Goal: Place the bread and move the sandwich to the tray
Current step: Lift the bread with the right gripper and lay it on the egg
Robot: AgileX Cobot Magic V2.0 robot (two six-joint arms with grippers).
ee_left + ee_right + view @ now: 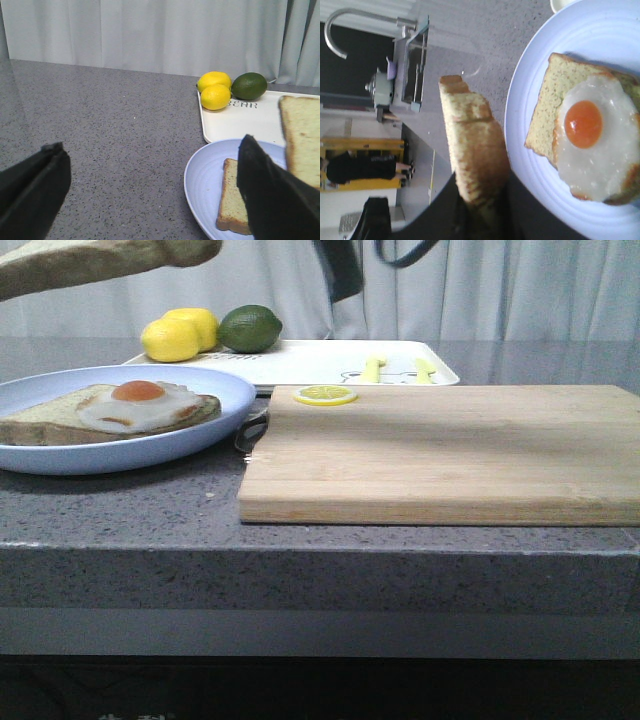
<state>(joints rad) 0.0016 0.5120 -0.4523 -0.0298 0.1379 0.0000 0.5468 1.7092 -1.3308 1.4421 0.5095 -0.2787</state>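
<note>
My right gripper (481, 212) is shut on the edge of the bread (472, 140), a tan slice with a brown crust. In the front view the bread (100, 260) hangs high at the top left, above the light-blue plate (215, 425). It also shows in the left wrist view (302, 142). On the plate lies the sandwich (130, 408), a toast slice with a fried egg (592, 135) on it. The white tray (320, 365) lies behind the plate. My left gripper (155, 195) is open and empty, high over the counter beside the plate (205, 175).
Two lemons (178, 335) and a lime (250, 328) sit on the tray's far left corner. A wooden cutting board (450, 455) lies to the right of the plate, with a lemon slice (324, 395) on its back edge. A dark arm part (340, 265) hangs at the top.
</note>
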